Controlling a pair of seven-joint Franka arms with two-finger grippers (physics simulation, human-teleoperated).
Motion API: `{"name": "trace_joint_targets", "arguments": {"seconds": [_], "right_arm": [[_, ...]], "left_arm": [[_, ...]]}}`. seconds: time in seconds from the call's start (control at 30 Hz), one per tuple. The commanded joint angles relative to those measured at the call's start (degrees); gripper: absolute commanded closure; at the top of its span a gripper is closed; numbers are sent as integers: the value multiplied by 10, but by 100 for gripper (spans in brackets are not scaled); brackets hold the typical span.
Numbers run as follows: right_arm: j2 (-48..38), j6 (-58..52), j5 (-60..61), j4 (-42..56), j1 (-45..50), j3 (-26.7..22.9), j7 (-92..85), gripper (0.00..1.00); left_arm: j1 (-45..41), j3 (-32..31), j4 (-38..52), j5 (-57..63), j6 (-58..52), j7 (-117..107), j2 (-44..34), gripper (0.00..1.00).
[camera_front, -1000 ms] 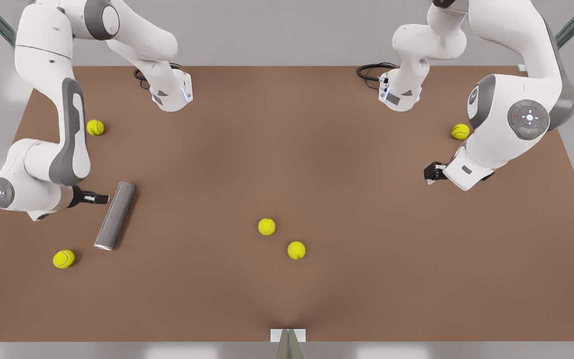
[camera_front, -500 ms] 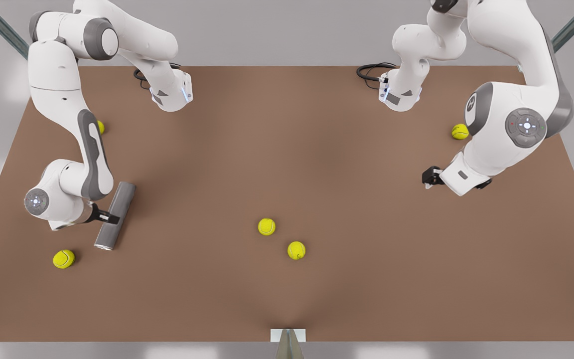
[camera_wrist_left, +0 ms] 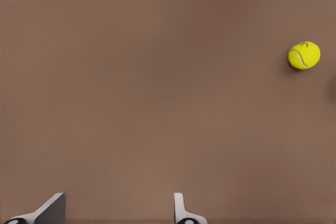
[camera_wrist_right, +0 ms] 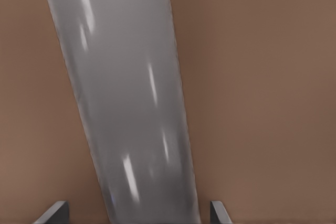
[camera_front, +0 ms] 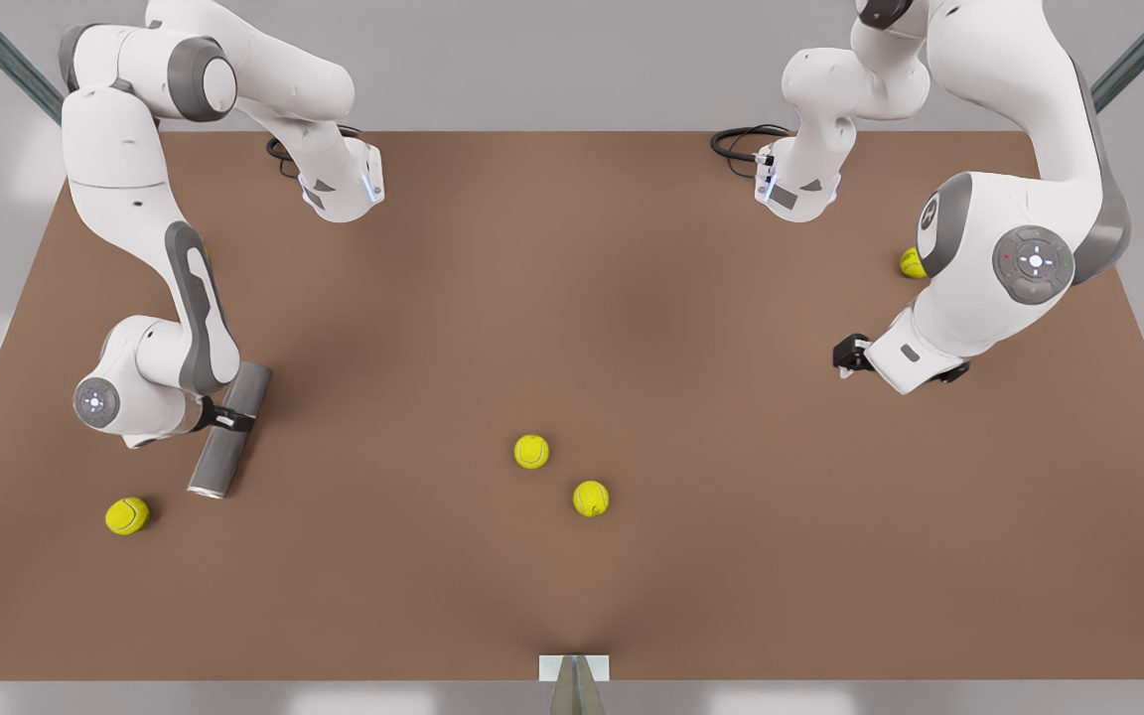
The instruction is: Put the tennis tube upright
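The tennis tube point(camera_front: 217, 459) is a grey cylinder lying flat on the brown table at the front view's left, its silvery rim toward the near edge. My right gripper point(camera_front: 230, 419) hangs over the tube's middle, open, with one finger on each side. In the right wrist view the tube point(camera_wrist_right: 131, 103) runs between the two fingertips point(camera_wrist_right: 55, 211) of the right gripper point(camera_wrist_right: 137, 214), with small gaps on both sides. My left gripper point(camera_front: 844, 356) waits open above bare table at the front view's right; its fingertips point(camera_wrist_left: 181, 211) show in the left wrist view.
Yellow-green tennis balls lie around: one point(camera_front: 127, 515) near the tube's rim end, two point(camera_front: 531, 451) point(camera_front: 590, 498) mid-table, one point(camera_front: 910, 263) partly behind the left arm. A ball point(camera_wrist_left: 304, 55) shows in the left wrist view. Both arm bases stand at the far edge.
My right gripper moved from beside the tube's far end to over its middle, fingers now straddling it. The left arm drifted slightly toward the front view's left. The tube has not moved.
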Motion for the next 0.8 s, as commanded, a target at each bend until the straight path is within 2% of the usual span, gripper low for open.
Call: {"name": "trace_joint_targets", "arguments": {"seconds": [0.0, 0.5, 0.53, 0.57, 0.6, 0.63, 0.77], "right_arm": [[4, -1, 1, 0, 0, 0, -25, 0], [36, -6, 1, -2, -3, 1, -25, 0], [36, -11, 1, -2, -5, 1, -26, 7], [35, -20, 1, -1, -7, 1, -26, 22], [34, -26, 1, 2, -7, 1, -26, 30], [34, -26, 1, 2, -7, 1, -26, 34], [21, -58, 1, 24, 12, 1, -22, 34]], "left_arm": [[0, 0, 0, 0, 0, 13, -1, 0], [0, 0, -2, 0, 0, 13, 8, 0], [0, 0, -2, 0, 0, 13, 9, 0], [0, 0, -2, 0, 0, 11, 10, 0], [0, 0, -2, 0, 0, 11, 10, 0], [0, 0, -2, 0, 0, 10, 11, 0], [0, 0, -2, 0, 0, 10, 12, 0]]}}
